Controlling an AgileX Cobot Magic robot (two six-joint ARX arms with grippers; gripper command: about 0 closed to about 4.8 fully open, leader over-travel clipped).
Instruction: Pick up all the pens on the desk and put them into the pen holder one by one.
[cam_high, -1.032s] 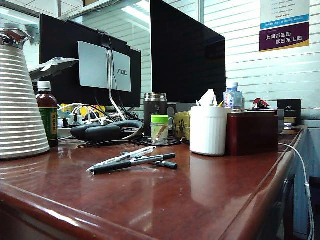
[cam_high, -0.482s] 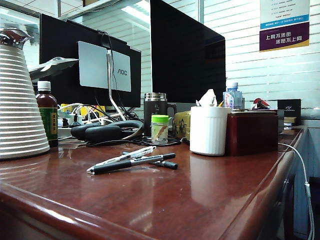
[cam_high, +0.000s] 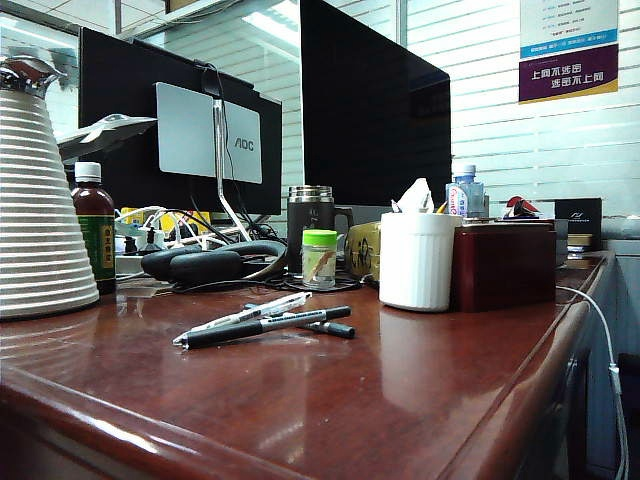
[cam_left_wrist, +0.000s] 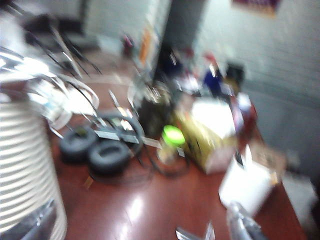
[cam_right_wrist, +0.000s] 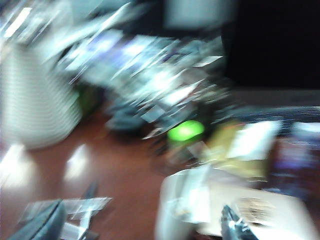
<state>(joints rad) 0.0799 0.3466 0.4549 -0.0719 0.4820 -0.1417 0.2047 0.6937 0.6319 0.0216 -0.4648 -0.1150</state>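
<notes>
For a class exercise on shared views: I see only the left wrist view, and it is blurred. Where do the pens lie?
Observer: The exterior view shows three pens lying together on the desk, in front of the white pen holder.
Operator: My left tool hangs open over the desk. And the right tool?
Observer: Its wrist view shows the right tool open too, above the desk near the pen holder; neither shows in the exterior view.
Operator: Which pen lies frontmost?
Observer: The black pen with the white label.
</notes>
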